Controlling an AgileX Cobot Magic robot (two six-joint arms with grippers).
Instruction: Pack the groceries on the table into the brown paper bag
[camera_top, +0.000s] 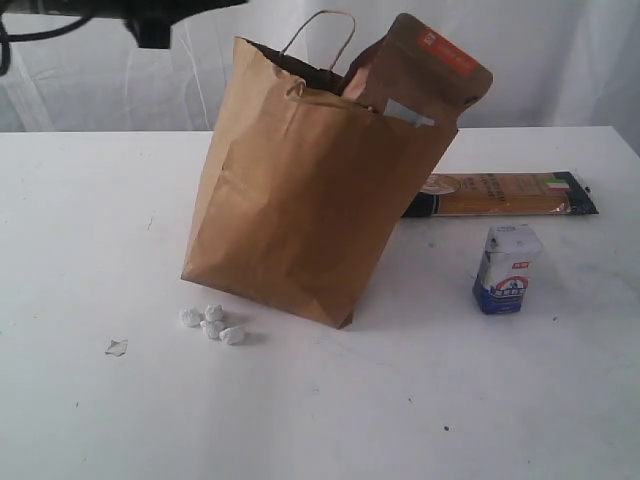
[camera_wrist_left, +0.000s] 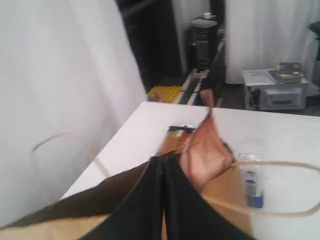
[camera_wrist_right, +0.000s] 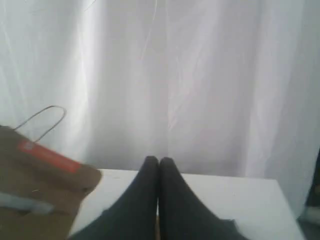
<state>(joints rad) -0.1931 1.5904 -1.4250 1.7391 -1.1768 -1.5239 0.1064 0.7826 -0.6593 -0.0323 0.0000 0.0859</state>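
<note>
Left pincer (camera_wrist_left: 161, 161) above brown paper bag (camera_wrist_left: 95, 197)

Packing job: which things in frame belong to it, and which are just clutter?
Part of the job:
- paper bag
- brown pouch, sticking out of the bag's top
- spaghetti packet, lying on the table behind the bag
- small carton, upright on the table

Just lying about:
- white pebble-like bits by the bag's foot
- small pale scrap near them

Creased matt kraft-paper bag (camera_top: 290, 210) on a smooth, faintly scuffed white table (camera_top: 90, 230).
</note>
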